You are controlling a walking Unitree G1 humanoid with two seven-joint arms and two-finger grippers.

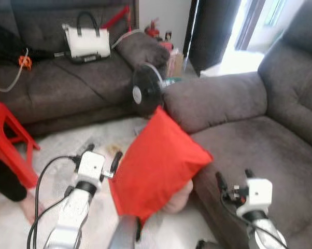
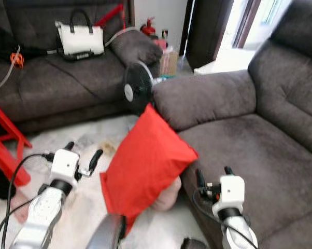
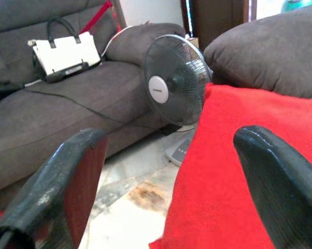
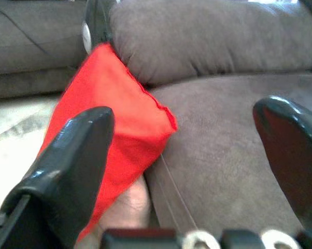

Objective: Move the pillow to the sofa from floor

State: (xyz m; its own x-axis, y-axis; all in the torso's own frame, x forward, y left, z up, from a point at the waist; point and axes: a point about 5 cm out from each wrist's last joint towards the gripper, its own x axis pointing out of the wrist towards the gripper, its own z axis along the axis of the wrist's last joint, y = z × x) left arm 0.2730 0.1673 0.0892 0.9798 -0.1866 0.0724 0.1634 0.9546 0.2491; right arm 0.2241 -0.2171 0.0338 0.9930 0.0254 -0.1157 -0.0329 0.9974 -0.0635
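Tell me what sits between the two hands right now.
The red pillow stands between the left hand and the right hand, leaning on the sofa front, in the left eye view.

My left gripper [image 3: 171, 171] fingers spread wide, red pillow [image 3: 239, 176] just ahead. Fan [image 3: 178, 87] stands behind it; white handbag [image 3: 65, 54] on grey sofa [image 3: 47, 114].

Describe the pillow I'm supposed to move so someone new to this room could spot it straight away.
Find the grey sofa on the robot's right, with its fat rolled armrest. Leaning against the front of its seat, just below that armrest and beside the black fan, stands the pillow. It is the only bright red cushion, tilted on a corner like a diamond.
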